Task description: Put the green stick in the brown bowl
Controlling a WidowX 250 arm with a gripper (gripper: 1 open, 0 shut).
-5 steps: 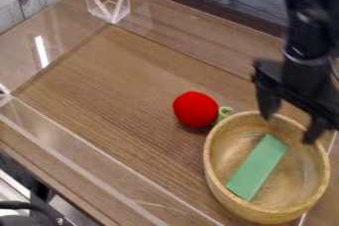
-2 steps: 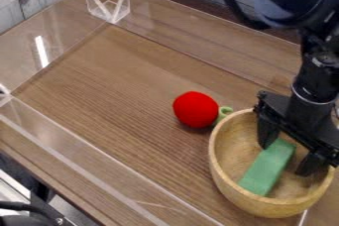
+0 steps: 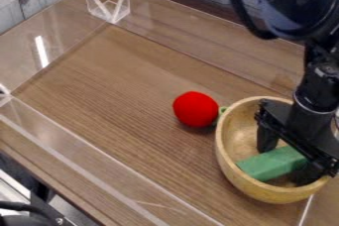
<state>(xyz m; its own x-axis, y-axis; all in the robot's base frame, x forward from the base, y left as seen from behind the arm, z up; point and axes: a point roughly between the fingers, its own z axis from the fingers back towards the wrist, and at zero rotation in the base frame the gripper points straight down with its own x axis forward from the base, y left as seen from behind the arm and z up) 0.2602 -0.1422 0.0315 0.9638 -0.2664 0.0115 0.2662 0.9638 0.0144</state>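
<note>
Now flat green stick (image 3: 272, 164) inside round brown bowl (image 3: 233, 166)

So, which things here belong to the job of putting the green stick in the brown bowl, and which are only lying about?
Belonging to the job:
- green stick, already inside the bowl
- brown bowl
- gripper, down in the bowl at the stick

Only lying about:
- red ball, on the table beside the bowl
- clear plastic walls around the table

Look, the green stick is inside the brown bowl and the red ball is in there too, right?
Not quite. The green stick is inside the brown bowl, under the gripper, but the red ball is not. The camera view shows it on the table, just left of the bowl.
</note>
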